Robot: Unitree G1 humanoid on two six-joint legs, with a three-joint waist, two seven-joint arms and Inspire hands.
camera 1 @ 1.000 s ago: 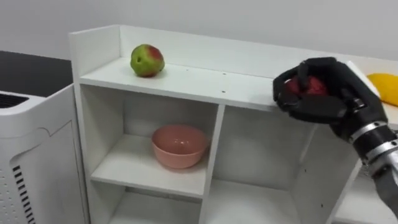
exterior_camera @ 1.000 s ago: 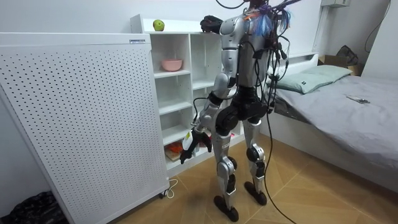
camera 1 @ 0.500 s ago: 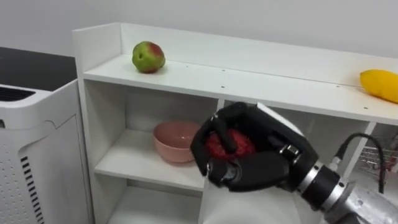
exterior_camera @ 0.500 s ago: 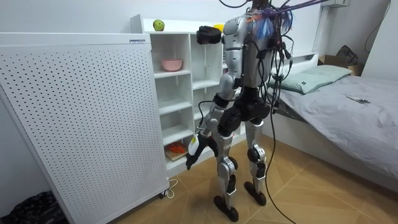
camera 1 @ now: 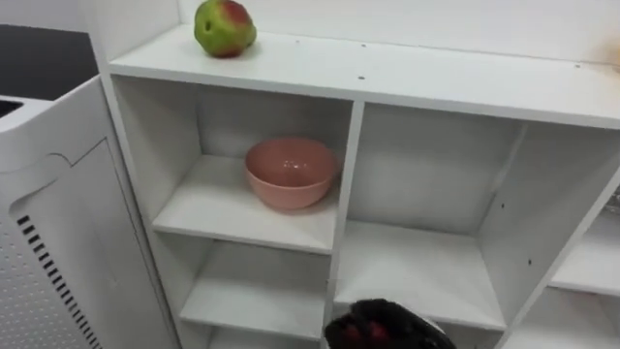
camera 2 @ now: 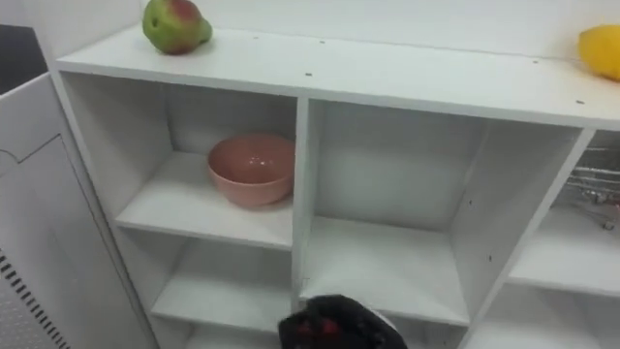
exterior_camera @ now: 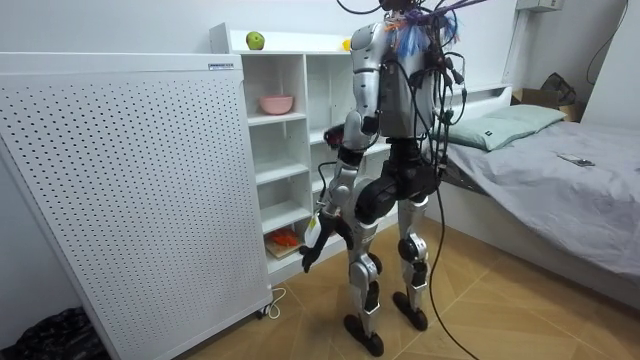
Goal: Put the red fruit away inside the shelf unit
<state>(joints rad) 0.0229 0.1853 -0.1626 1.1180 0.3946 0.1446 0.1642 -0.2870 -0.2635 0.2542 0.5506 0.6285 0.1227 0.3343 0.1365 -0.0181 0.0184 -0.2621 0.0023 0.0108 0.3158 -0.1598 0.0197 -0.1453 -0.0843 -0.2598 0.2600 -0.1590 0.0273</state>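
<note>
Right robot hand [camera 1: 412,332], red fruit [camera 1: 372,333] lower

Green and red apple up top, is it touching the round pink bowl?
Apart. Left eye view: the green and red apple sits on the white top board, the round pink bowl in the compartment below.

Silver-grey limbs, black robot hand [camera 1: 389,316], dark cables

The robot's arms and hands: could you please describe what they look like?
The arms are silver-grey with dark joints. The right hand is glossy black and rounded; the left hand is black too, bearing a small white tag.
</note>
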